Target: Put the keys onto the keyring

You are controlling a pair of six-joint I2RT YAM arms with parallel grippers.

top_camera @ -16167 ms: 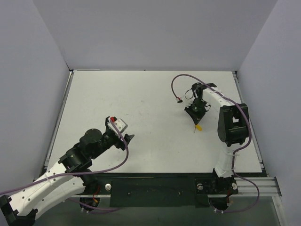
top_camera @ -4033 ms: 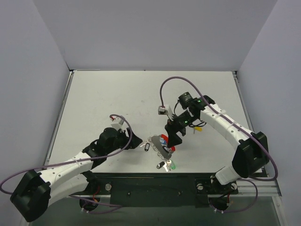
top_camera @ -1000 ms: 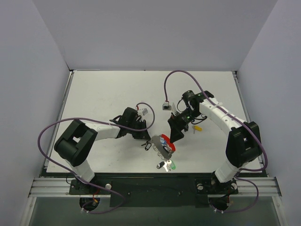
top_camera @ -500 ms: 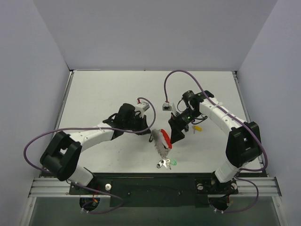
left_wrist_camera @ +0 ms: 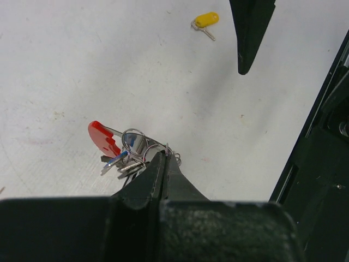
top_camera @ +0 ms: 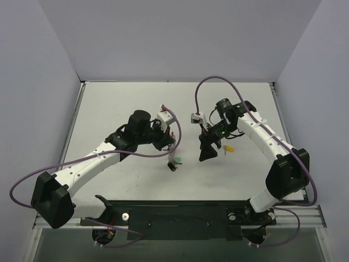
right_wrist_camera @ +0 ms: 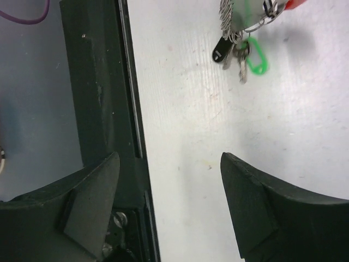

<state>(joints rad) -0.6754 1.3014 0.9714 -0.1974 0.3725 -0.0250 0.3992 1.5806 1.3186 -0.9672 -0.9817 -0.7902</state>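
My left gripper is shut on the thin silvery keyring, pinching its wire at the fingertips. From the ring hang a red tag and a bunch of keys. In the top view the bunch dangles under my left gripper, off the table. A yellow-headed key lies loose on the table, also in the left wrist view. My right gripper stands open beside the bunch, holding nothing. Its wrist view shows a green key and a black key hanging on the ring.
The black front rail runs along the table's near edge. A purple cable loops above the right arm. White walls close the table on three sides.
My left gripper has shut on the keyring and lifted the whole bunch off the table, carrying it left and away from the front edge. The right gripper has moved across, risen and opened.
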